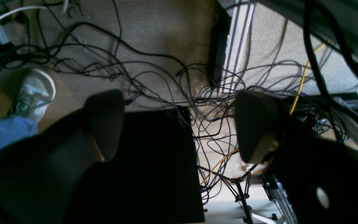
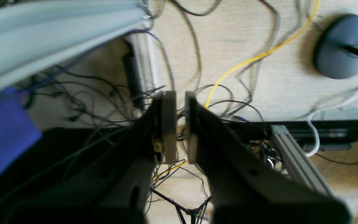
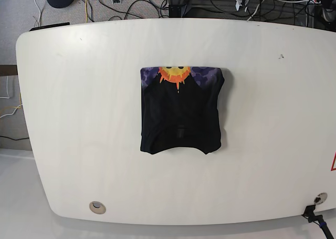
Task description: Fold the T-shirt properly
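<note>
Left wrist: pincer (image 1: 179, 124) spread, floorward.

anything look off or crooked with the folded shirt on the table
Nothing major. The black fabric T-shirt with the orange sun print lies folded into a compact rectangle on the white table. Its edges are slightly uneven: the right side bulges a little and the bottom hem is wavy. No gripper touches it.
</note>
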### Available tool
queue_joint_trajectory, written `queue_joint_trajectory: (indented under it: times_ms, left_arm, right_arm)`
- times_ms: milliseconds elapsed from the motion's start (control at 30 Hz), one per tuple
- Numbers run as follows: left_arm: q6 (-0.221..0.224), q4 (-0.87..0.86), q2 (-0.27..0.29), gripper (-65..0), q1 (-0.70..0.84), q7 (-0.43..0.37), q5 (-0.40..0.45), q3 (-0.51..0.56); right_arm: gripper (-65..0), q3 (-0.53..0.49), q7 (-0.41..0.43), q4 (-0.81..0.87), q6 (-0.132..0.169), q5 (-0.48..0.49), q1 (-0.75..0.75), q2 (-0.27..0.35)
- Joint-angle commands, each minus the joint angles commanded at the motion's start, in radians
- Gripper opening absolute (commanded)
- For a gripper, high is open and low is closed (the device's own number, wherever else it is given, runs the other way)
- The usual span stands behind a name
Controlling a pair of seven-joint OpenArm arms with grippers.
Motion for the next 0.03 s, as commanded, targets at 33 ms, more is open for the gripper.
queue_joint_trajectory:
  times_ms: [33]
  left_arm:
    - [0.0,-0.018,0.0,-12.1,-0.014,0.0,-0.002,0.0]
  right_arm:
    - [-60.5,0.0,0.0,0.0,0.0,0.0,0.002,-0.002]
